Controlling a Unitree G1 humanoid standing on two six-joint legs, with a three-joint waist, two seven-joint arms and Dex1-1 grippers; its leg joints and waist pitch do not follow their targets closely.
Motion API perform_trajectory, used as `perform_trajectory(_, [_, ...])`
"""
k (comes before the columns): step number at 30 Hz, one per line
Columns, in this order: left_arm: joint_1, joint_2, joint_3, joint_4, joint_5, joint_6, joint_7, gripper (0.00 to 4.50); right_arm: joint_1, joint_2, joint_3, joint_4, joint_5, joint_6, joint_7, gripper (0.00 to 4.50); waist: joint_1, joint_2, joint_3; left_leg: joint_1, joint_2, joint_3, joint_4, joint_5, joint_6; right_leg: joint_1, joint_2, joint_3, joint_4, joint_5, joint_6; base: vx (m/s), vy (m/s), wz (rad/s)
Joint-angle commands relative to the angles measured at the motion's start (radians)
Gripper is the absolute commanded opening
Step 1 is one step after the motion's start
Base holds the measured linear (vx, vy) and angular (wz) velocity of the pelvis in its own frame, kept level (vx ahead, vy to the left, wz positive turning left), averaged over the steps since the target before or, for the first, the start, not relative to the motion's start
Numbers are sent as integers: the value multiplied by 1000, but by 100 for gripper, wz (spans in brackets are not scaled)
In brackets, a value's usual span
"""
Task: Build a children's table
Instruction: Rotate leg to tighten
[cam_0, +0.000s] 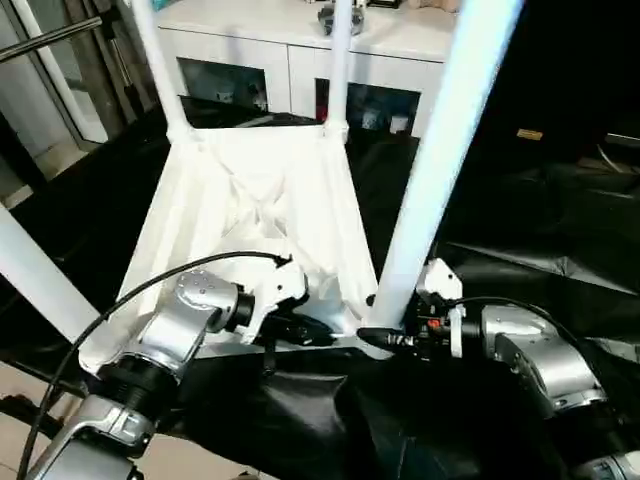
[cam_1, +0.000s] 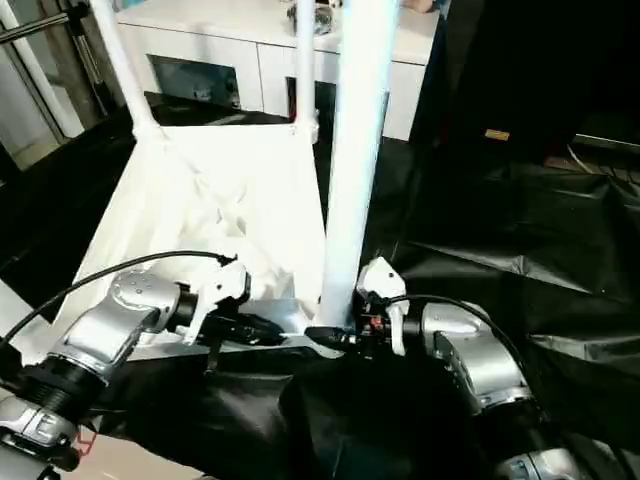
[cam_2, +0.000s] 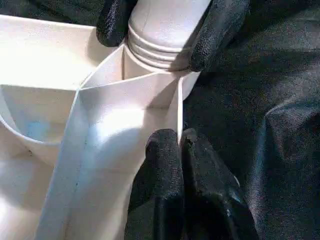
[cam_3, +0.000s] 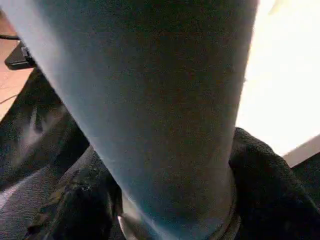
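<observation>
Nearest leg: tall white tubular plastic leg, upright in the near corner socket of the overturned white plastic children's table; its ribbed foot sits in the socket mouth, and I cannot tell whether it is fully home.
Right pincer: right pincer straddles the foot of that leg, one black finger on each side, touching the tube; it grips the leg.
Left pincer: left pincer is closed, its fingertips pressed together against the thin white rim wall just below that socket; whether the wall is pinched between them, I cannot tell.
Table's place: ribbed underside up, lying on the black-draped counter, stretching away from both pincers.
Doing the step well: as I judge it, keep the leg plumb over the socket, hold the rim steady with the left pincer so the top cannot slide, and seat the leg straight down; a tilt would likely bind the ribs.
Other legs: two more white legs stand in the far corners, well beyond the pincers; a fourth rises just outside the left forearm.
Around: white cabinet with glass doors behind the far edge.
In the way: loose folds of black cloth under the right pincer may snag; a black cable arches over the left wrist.
</observation>
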Motion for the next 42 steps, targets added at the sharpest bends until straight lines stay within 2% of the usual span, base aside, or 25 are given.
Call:
perform_trajectory(1, [9, -12, -33, -5, 1, -9, -1, 0, 18, 7, 22, -15, 1, 22, 18, 270, -1, -1, -51, 1, 33, -6, -55, -123, 63, 50, -78, 49, -65, -25, -231, 0, 0, 0])
perform_trajectory(5, [2, -42, -15, 23, 18, -7, 76, 0, 17, 38, 15, 22, -37, 3, -67, 264, -1, -2, -49, 2, 33, -6, -57, -139, 52, 49, -79, 49, -69, -50, -229, 0, 0, 0])
perform_trajectory(6, [-5, -67, -3, 41, 32, 4, 139, 0, 0, 72, -1, 82, -74, -15, -182, 264, -4, -2, -46, 4, 33, -7, -59, -158, 40, 46, -80, 49, -73, -89, -225, 0, 0, 0])
perform_trajectory(7, [-6, -70, -2, 43, 35, 5, 148, 0, -2, 77, -3, 91, -78, -17, -199, 264, -8, -2, -42, 4, 31, -6, -62, -179, 32, 44, -80, 49, -77, -127, -221, 0, 0, 0])
perform_trajectory(8, [-10, -82, 2, 51, 40, 11, 173, 0, -9, 92, -12, 113, -87, -18, -243, 263, -11, -4, -38, 5, 28, -8, -66, -217, 18, 46, -82, 47, -88, -232, -196, 0, 0, 0])
perform_trajectory(9, [-21, -111, 10, 70, 52, 29, 235, 0, -26, 133, -35, 165, -105, -14, -358, 263, -13, -3, -36, 12, 28, -9, -68, -245, 6, 40, -83, 48, -98, -319, -173, 0, 0, 0])
perform_trajectory(12, [-51, -170, 26, 112, 70, 59, 350, 0, -50, 204, -63, 228, -127, 13, -523, 262, -26, -4, -33, 12, 28, -15, -73, -279, -16, 35, -84, 48, -106, -409, -139, 0, 0, 0])
perform_trajectory(14, [-57, -183, 29, 120, 73, 64, 374, 0, -55, 218, -68, 239, -132, 21, -557, 262, -32, -5, -33, 14, 25, -16, -72, -296, -14, 33, -85, 49, -111, -444, -125, 0, 0, 0])
perform_trajectory(15, [-71, -220, 34, 135, 75, 79, 423, 0, -69, 263, -66, 261, -155, 59, -642, 262, -34, -1, -32, 11, 25, -16, -73, -297, -7, 31, -83, 49, -113, -446, -118, 0, 0, 0])
perform_trajectory(17, [-80, -253, 35, 144, 78, 92, 458, 0, -83, 300, -52, 283, -181, 74, -696, 262, -36, -1, -30, 13, 23, -16, -73, -305, -12, 28, -83, 49, -115, -461, -115, 0, 0, 0])
perform_trajectory(20, [-74, -272, 20, 133, 78, 87, 445, 0, -93, 331, -37, 294, -181, 51, -692, 262, -37, -2, -28, 21, 21, -18, -73, -346, -9, 23, -87, 49, -127, -532, -86, 0, 0, 0])
perform_trajectory(21, [-71, -272, 16, 129, 76, 85, 435, 0, -96, 335, -42, 296, -166, 50, -676, 318, -37, -2, -27, 18, 22, -20, -76, -350, -5, 25, -85, 49, -126, -530, -83, 0, 0, 0])
perform_trajectory(24, [-63, -253, 10, 117, 71, 78, 401, 0, -101, 330, -55, 287, -139, 42, -644, 335, -38, 0, -29, 21, 25, -21, -79, -356, -3, 23, -84, 50, -124, -502, -90, 0, 0, 0])
perform_trajectory(26, [-58, -236, 6, 108, 65, 62, 372, 0, -103, 320, -53, 281, -145, 28, -633, 342, -39, 0, -31, 14, 27, -21, -83, -337, -1, 29, -83, 51, -118, -450, -101, 0, 0, 0])
perform_trajectory(27, [-55, -223, 6, 101, 61, 62, 351, 0, -102, 309, -54, 274, -145, 12, -614, 369, -39, 1, -31, 12, 27, -22, -83, -335, -1, 30, -83, 51, -116, -439, -105, 0, 0, 0])
perform_trajectory(30, [-48, -191, 6, 90, 50, 40, 293, 0, -96, 277, -49, 249, -134, -10, -542, 369, -39, 0, -36, 7, 28, -18, -80, -293, 7, 37, -83, 53, -106, -337, -138, 0, 0, 0])
perform_trajectory(31, [-44, -169, 6, 89, 46, 17, 252, 0, -85, 243, -34, 217, -118, -22, -453, 369, -39, 1, -40, 6, 28, -15, -77, -260, 15, 41, -82, 55, -99, -277, -155, 0, 0, 0])
perform_trajectory(35, [-33, -129, 2, 75, 26, -6, 165, 0, -63, 178, -14, 157, -87, -40, -308, 369, -32, 0, -51, -1, 29, -11, -64, -148, 48, 52, -79, 54, -77, -65, -201, 0, 0, 0])
perform_trajectory(36, [-31, -117, 1, 71, 22, -3, 147, 0, -57, 159, -15, 140, -72, -36, -261, 369, -26, 1, -59, -3, 28, -9, -53, -67, 82, 54, -75, 53, -59, 101, -228, 0, 0, 0])
perform_trajectory(38, [-32, -100, 2, 76, 22, -23, 126, 0, -48, 126, -14, 117, -55, -40, -192, 369, -21, 3, -57, -3, 28, -7, -50, -51, 104, 51, -72, 49, -54, 176, -257, 0, 0, 0])
perform_trajectory(41, [-29, -75, -1, 64, -1, -27, 62, 0, -34, 79, -11, 93, -32, -38, -93, 369, -13, 4, -56, -2, 32, -7, -50, -76, 105, 54, -75, 47, -52, 152, -265, 0, 0, 0])
perform_trajectory(42, [-25, -63, -6, 54, -11, -25, 30, 0, -29, 64, -10, 82, -21, -30, -62, 369, -5, 4, -53, 0, 35, -6, -53, -110, 95, 53, -76, 47, -57, 87, -258, 0, 0, 0])
